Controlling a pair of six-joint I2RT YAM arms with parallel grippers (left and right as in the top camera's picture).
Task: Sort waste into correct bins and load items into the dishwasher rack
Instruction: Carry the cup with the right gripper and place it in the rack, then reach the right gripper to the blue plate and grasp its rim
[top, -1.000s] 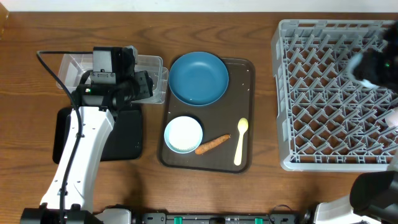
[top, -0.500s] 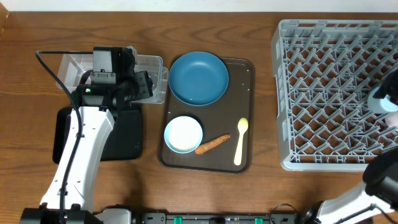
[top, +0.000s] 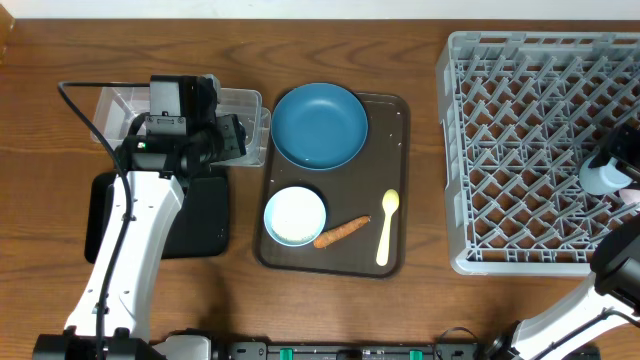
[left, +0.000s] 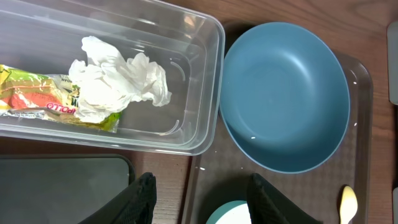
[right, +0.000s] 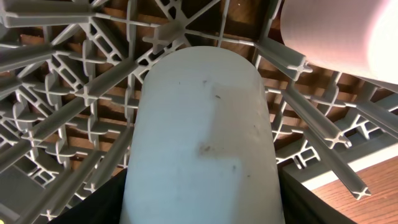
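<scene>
My left gripper (top: 236, 140) (left: 202, 190) is open and empty, hovering between the clear tub (top: 250, 100) (left: 199, 81) and the brown tray. The tub holds crumpled white tissue (left: 118, 78) and a yellow-green wrapper (left: 43, 93). The black tray (top: 205, 215) (left: 62, 186) lies in front of it. My right gripper (top: 612, 170) (right: 202, 208) is letting go of the light blue cup (top: 598, 177) (right: 202, 130) over the right side of the grey rack (top: 520, 150) (right: 68, 93). The pink cup (right: 345, 34) sits in the rack beside it. The dark blue plate (top: 319, 125) (left: 280, 93), bowl (top: 294, 215), carrot stick (top: 342, 231) and spoon (top: 385, 228) are on the brown tray.
The brown serving tray (top: 400, 110) lies between the bins and the rack. A few white specks (left: 354, 124) lie on it near the plate. My left arm reaches up along the table's left side, over the black tray.
My right gripper has moved with the light blue cup from the rack's far right corner toward the front along its right side. The left arm has not moved.
</scene>
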